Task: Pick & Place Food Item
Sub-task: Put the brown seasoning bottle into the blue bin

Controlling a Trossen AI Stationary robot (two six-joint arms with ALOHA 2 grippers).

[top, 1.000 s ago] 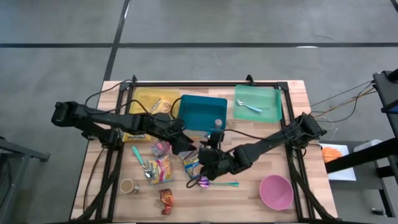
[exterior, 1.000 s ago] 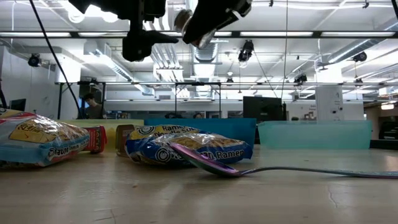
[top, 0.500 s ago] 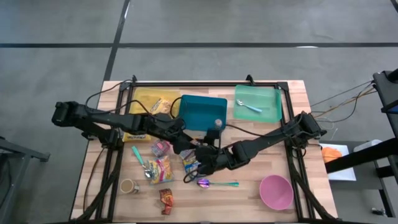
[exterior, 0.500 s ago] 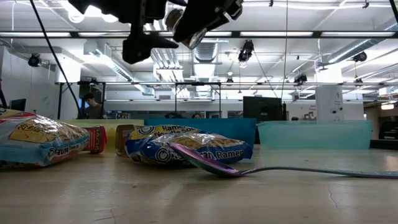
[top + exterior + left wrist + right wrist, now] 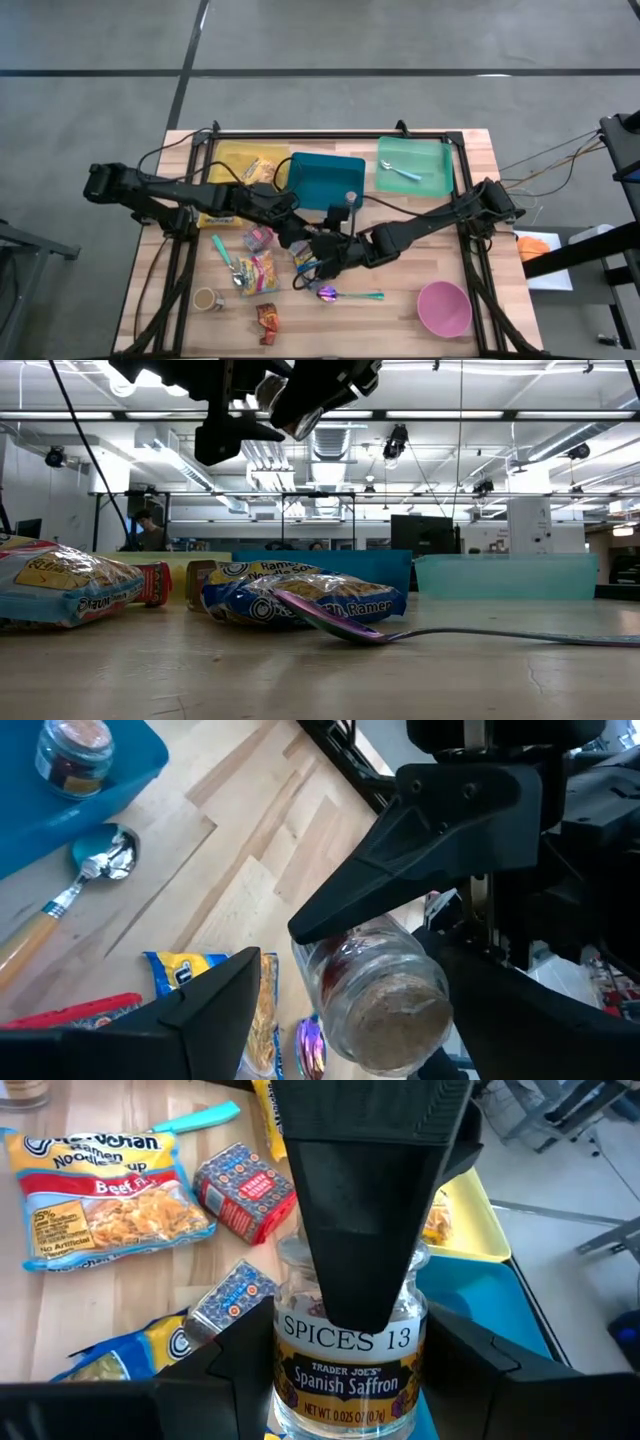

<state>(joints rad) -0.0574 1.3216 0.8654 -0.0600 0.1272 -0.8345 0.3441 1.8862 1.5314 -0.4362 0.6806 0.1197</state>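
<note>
2 robot arms meet above the middle of the bench. The right gripper (image 5: pixel 345 1345) is clamped on a glass spice jar (image 5: pixel 347 1350) labelled Spanish Saffron, held in the air clear of the wood. The left gripper (image 5: pixel 335 995) hangs with its jaws spread on either side of the same jar, its fingers (image 5: pixel 205 1010) not seen touching the glass. Below them lie a blue ramen packet (image 5: pixel 305 598) and a purple spoon (image 5: pixel 330 622). A teal bin (image 5: pixel 326 180) sits at the middle of the far edge, between a yellow tray (image 5: pixel 235 160) and a green tray (image 5: pixel 415 165). A pink bowl (image 5: pixel 444 308) stands near the right front corner.
</note>
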